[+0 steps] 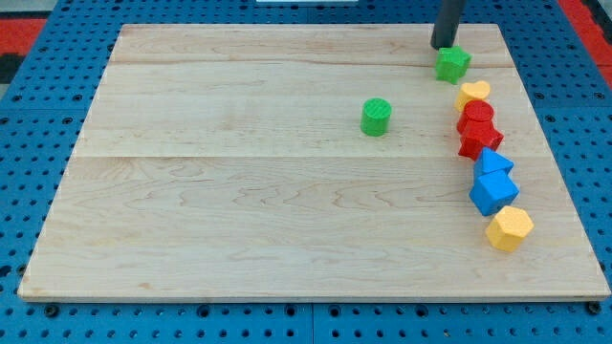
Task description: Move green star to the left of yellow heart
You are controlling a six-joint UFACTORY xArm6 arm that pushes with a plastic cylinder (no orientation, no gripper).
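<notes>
The green star [452, 64] lies near the view's top right of the wooden board [239, 191]. The yellow heart [473, 93] lies just below and to the right of it, almost touching. My tip [444, 45] is at the star's upper left edge, touching or nearly touching it. The rod rises out of the view's top.
A green cylinder [376, 117] stands left of the heart. Below the heart runs a column: a red cylinder [477, 115], a red star [479, 139], a blue triangle [493, 162], a blue cube [493, 191], a yellow hexagon [509, 228]. Blue pegboard surrounds the board.
</notes>
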